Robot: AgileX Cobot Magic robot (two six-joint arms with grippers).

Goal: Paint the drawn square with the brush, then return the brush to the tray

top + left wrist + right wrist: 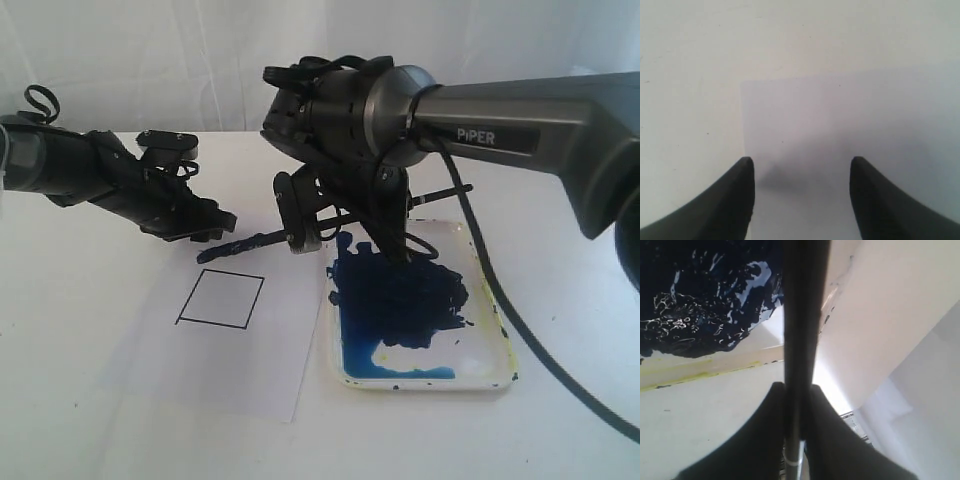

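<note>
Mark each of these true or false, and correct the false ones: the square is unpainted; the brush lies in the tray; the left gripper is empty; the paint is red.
1. The drawn square is blank inside. True.
2. The brush lies loose in the tray. False: the right gripper is shut on it, and its tip reaches out past the tray toward the left gripper.
3. The left gripper is open and holds nothing. True.
4. The tray holds red paint. False: the paint is dark blue, with yellowish stains at the rim.
</note>
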